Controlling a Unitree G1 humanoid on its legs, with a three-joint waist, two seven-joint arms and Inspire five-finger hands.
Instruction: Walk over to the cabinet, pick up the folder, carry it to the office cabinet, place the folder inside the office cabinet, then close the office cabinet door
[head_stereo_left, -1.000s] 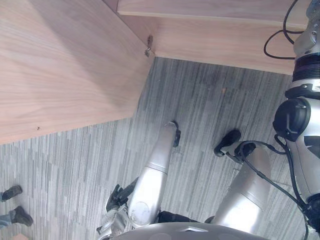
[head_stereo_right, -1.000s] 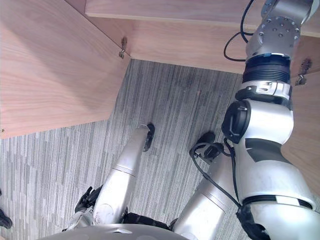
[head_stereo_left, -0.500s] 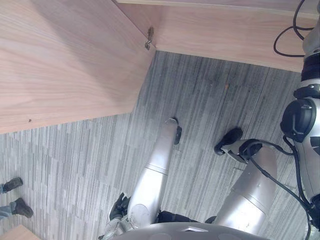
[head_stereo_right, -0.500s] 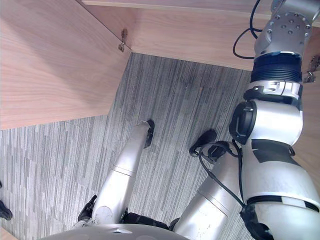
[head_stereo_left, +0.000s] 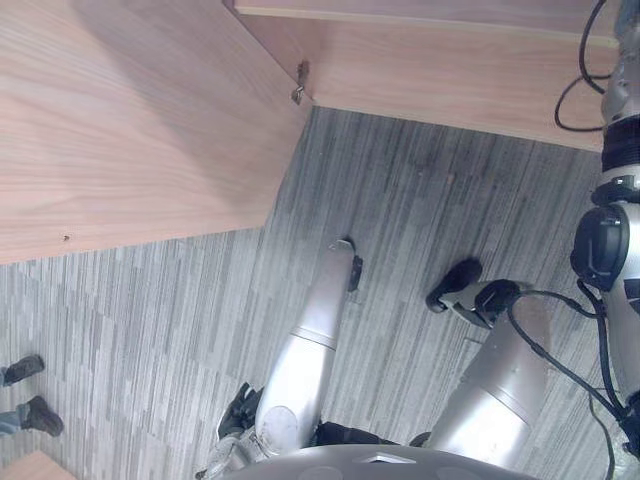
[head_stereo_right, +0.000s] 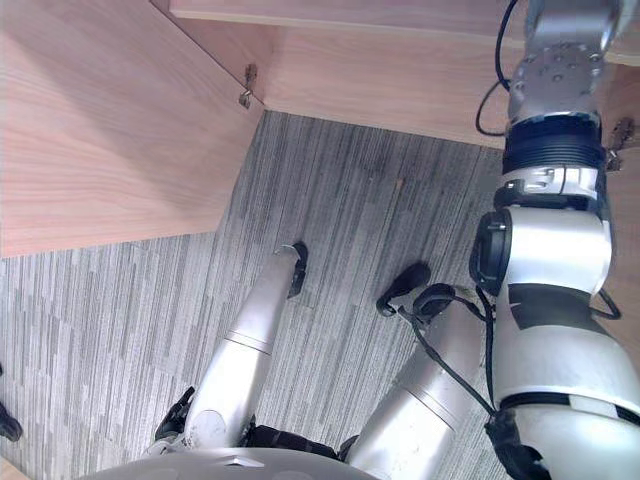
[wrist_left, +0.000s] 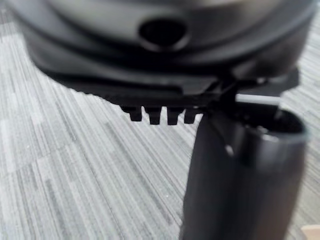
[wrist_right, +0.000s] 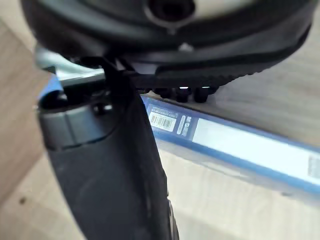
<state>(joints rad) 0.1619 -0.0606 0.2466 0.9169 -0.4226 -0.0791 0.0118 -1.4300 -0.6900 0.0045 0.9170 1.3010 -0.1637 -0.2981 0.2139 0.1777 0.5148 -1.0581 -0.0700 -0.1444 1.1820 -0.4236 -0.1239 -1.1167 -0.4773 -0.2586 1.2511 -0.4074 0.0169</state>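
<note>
Right hand (wrist_right: 110, 165) has moved with its arm (head_stereo_right: 555, 250), beside blue folder (wrist_right: 240, 145) on cabinet shelf (wrist_right: 225, 200); fingers' state unclear.

An office: grey striped carpet tiles (head_stereo_left: 400, 220) fill the middle, a pale wood-laminate cabinet (head_stereo_left: 450, 80) runs along the top, its door (head_stereo_left: 130, 130) at upper left.

Cabinet door (head_stereo_right: 100, 120) swung open; hinge (head_stereo_right: 246, 88); grey carpet (head_stereo_right: 350, 220) below.
</note>
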